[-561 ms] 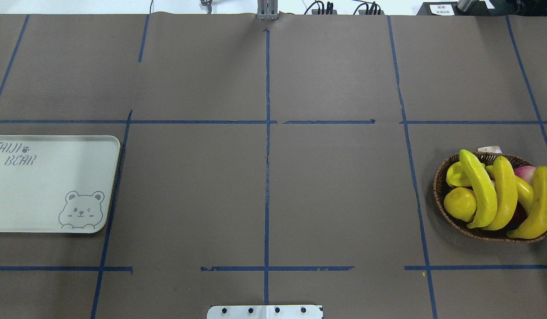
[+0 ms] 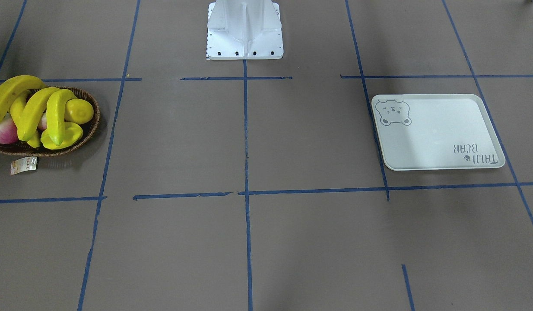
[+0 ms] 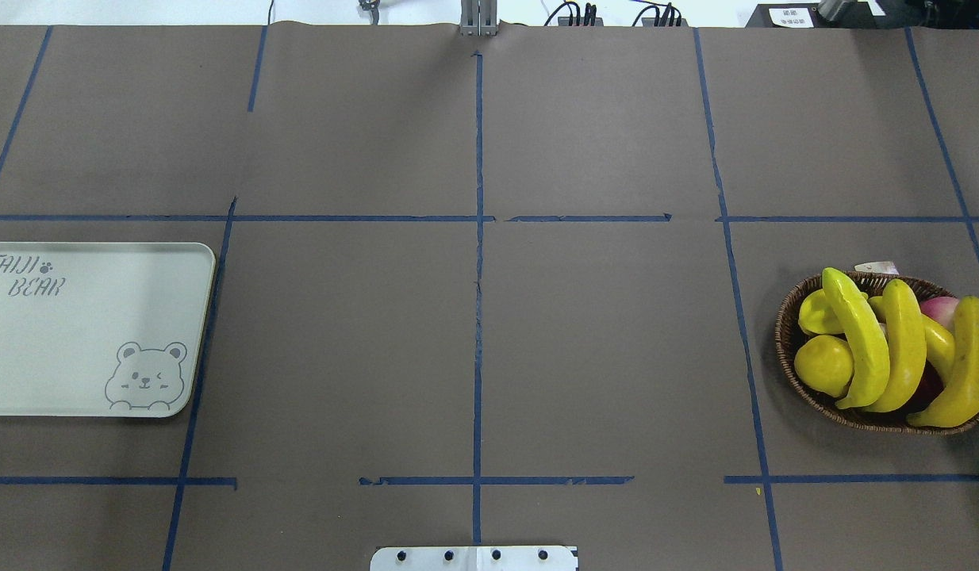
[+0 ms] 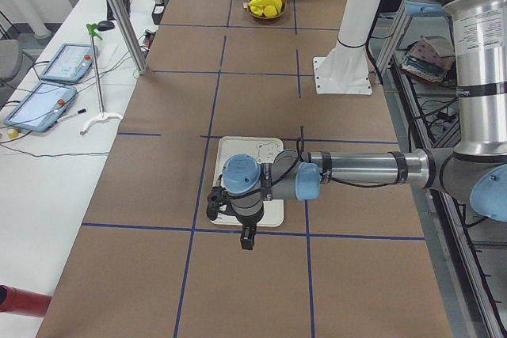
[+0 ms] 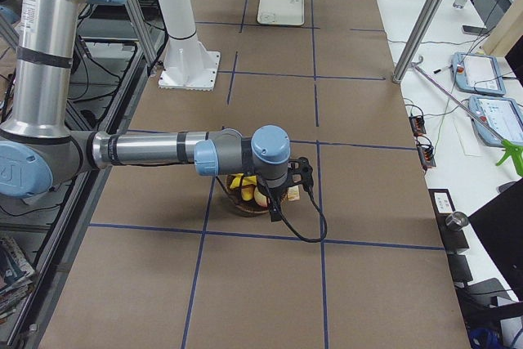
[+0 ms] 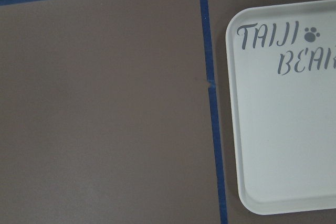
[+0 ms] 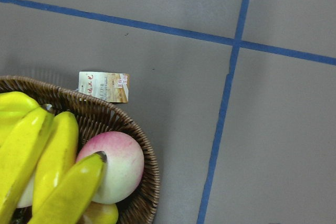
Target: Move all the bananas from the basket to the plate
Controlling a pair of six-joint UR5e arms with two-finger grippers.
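Nothing on the table has moved since a moment ago, so the transfer is not begun: the glossy yellow toy bananas (image 3: 886,349) lie in the dark woven wicker basket (image 3: 785,361), and the pale rectangular bear-print plate (image 3: 85,333) is bare. For left gripper (image 4: 248,237) and right gripper (image 5: 274,204) I cannot tell if clenched or released.

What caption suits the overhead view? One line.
Bananas piled in the basket at right; bear-print plate empty at left.
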